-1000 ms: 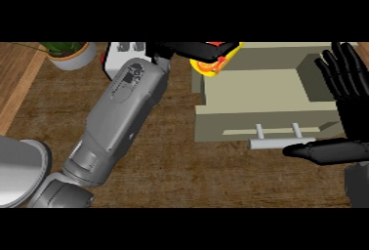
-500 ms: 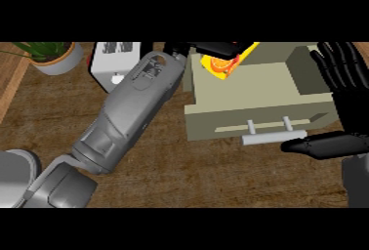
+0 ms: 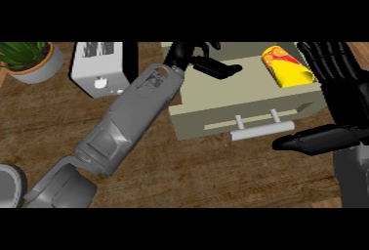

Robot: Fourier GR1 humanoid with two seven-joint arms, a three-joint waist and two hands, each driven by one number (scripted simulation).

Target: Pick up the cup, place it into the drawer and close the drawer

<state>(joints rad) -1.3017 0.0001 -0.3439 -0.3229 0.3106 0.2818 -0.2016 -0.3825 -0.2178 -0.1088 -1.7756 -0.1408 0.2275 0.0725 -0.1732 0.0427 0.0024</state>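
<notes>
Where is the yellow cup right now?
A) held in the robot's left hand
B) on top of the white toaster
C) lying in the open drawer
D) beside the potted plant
C: the yellow cup lies on its side inside the open drawer, apart from the left hand.

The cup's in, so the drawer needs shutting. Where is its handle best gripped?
Grip the handle mid-bar, between its two posts, coming from the near side: the bar stands off the drawer front, and the right hand is nearest.
</notes>
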